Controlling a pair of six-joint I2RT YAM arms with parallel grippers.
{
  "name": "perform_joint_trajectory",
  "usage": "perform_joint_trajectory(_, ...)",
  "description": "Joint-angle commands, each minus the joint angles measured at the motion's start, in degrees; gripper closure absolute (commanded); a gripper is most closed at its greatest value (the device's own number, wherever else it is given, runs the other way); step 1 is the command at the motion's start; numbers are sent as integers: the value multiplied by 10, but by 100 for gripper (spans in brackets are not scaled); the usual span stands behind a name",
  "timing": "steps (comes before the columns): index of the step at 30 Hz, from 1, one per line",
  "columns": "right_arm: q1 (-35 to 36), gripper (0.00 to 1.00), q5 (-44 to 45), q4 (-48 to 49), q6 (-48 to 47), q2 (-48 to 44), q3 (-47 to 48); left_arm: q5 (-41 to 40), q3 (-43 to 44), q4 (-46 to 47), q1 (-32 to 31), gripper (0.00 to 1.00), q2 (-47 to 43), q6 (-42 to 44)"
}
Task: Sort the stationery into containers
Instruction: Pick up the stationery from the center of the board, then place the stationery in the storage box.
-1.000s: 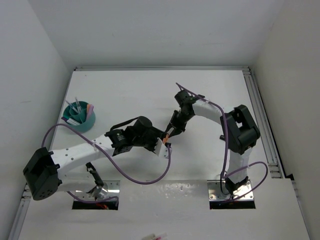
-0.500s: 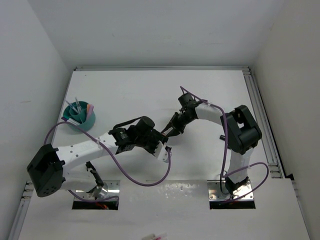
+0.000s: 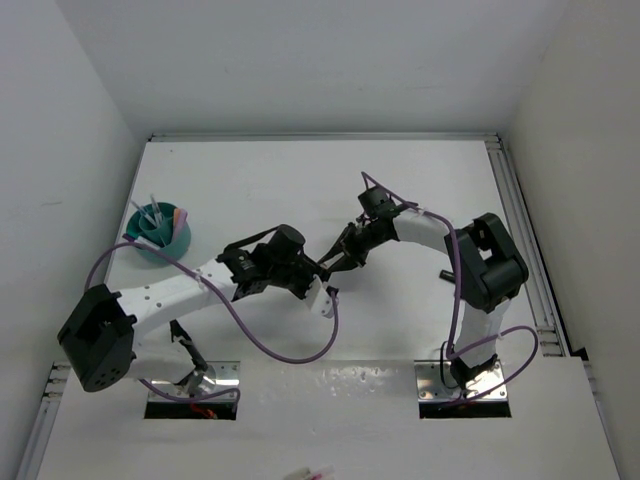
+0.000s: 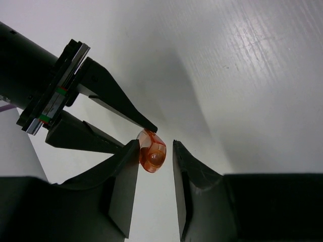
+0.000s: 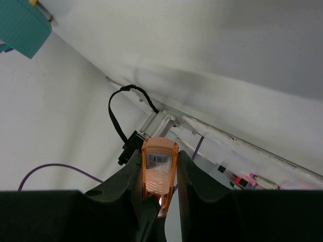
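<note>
Table (image 3: 250,180): white, walled on three sides. Almost bare in the overhead view, so we judge most of the sorting is already done.

Left arm (image 3: 170,290) and right arm (image 3: 430,228): both reach toward the centre of the overhead frame and their tips meet there, nose to nose. We read this as a handover. The cup sits on the left arm's side, well away from where the right arm is working.

Cup (image 3: 165,252): teal, at the left of the overhead frame, near the left wall and well apart from the meeting point. Several pens (image 3: 155,215) stand in it, leaning on the rim.

Right gripper (image 5: 158,156): jaws clamped on the flat sides of an orange highlighter (image 5: 159,171). It holds the highlighter crosswise between the fingertips, with the free end poking out toward the left gripper. That leaves a stub for the other gripper to take.

Left gripper (image 4: 155,146): jaws straddle the offered end. In its own wrist view, the finger on the left of the frame looks to touch the orange body. The finger on the right stands off it with a sliver of daylight. We call these jaws part-open around the highlighter, not yet clamped.

The highlighter is in the air above the middle of the table, between the two grippers and carried by the right one alone.

Label (image 5: 159,159): a small barcode on the highlighter, facing the right wrist camera.

Our judgement is that the right jaws should not let go until the left pair grips firmly. With only a short stub offered, the highlighter could twist or drop.
</note>
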Motion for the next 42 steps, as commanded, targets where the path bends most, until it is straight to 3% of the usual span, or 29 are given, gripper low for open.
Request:
perform_joint_trajectory(1,6,100,-17,17,12,-25,-3,24,24,2,10,64,1,24)
perform_joint_trajectory(5,10,100,-23,24,12,-24,-3,29,28,-4,14,76,-4,25)
perform_joint_trajectory(6,11,88,-24,25,11,-23,-3,31,28,-7,14,79,-5,25)
perform_joint_trajectory(8,10,82,-32,34,15,-21,-2,38,30,-9,15,90,-9,22)
perform_joint_trajectory(10,8,66,-32,31,12,-19,6,41,29,-9,10,96,-18,10)
perform_joint_trajectory(12,4,53,-32,25,6,-18,16,43,30,-9,7,99,-24,-8)
perform_joint_trajectory(13,-3,41,-32,21,-6,-18,21,42,30,-9,7,100,-33,-17)
perform_joint_trajectory(14,-15,38,-32,17,-15,-18,35,41,31,-12,7,100,-38,-26)
perform_joint_trajectory(17,-58,33,-16,-13,-81,-29,72,22,41,-9,16,100,-66,-106)
perform_joint_trajectory(19,-83,33,21,-57,-162,-39,112,-28,54,12,29,100,-84,-233)
perform_joint_trajectory(20,-104,33,40,-76,-192,-55,128,-60,65,14,36,100,-87,-349)
perform_joint_trajectory(22,-123,33,108,-126,-282,-73,173,-105,128,-19,88,100,-78,-446)
perform_joint_trajectory(23,-130,33,128,-135,-304,-83,179,-108,148,-32,147,100,-74,-525)
perform_joint_trajectory(28,-166,33,166,-134,-361,-142,172,-126,243,-85,345,100,-71,-648)
perform_joint_trajectory(31,-176,33,162,-134,-362,-145,165,-124,305,-124,512,100,-50,-654)
perform_joint_trajectory(34,-177,33,154,-133,-363,-136,164,-84,336,-138,617,100,-41,-624)
perform_joint_trajectory(37,-173,34,154,-128,-361,-133,160,-46,345,-157,703,100,-32,-605)
perform_joint_trajectory(42,-156,34,162,-125,-371,-133,160,-2,335,-178,792,100,-10,-571)
